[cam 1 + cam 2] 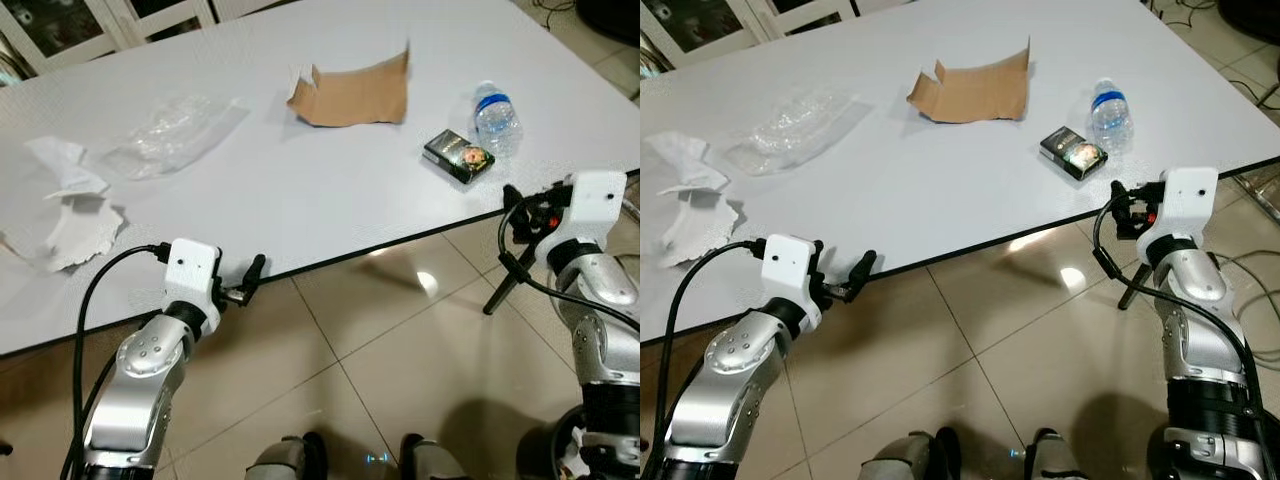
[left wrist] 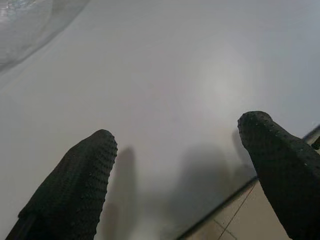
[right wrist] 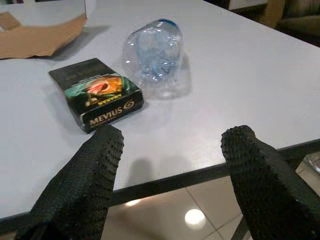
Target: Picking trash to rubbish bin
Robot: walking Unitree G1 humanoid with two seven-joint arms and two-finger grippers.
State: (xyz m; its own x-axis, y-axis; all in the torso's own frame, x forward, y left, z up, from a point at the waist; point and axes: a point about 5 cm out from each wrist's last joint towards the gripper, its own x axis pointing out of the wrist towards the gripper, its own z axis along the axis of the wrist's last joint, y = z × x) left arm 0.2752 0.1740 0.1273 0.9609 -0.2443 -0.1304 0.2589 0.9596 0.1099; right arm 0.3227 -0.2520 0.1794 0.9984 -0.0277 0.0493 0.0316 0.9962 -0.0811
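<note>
Trash lies spread over the white table (image 1: 300,190), none of it held yet. At the right near edge sit a dark cigarette pack (image 1: 459,157) and, just beside it on the far right, a crushed clear bottle (image 1: 497,119) lying down. A torn piece of cardboard (image 1: 355,93) rests farther back near the middle, curled up at one side. A crumpled plastic bag (image 1: 170,133) lies left of it, and white tissue (image 1: 68,205) is bunched at the far left.

The right gripper (image 3: 167,165) hovers at the table's near edge, fingers spread wide and empty, aimed at the pack and bottle. That is probably why the arm is raised to table height: it lines up for a level reach to the closest items. The left gripper (image 2: 182,170) also hangs open and empty over the near edge, pointing across bare tabletop with the bag ahead of it.

A dark bin stands on the floor by the right arm, so carrying likely comes after a grasp. The pack looks the easiest first pick: rigid, flat-sided, nearest the right fingers.
</note>
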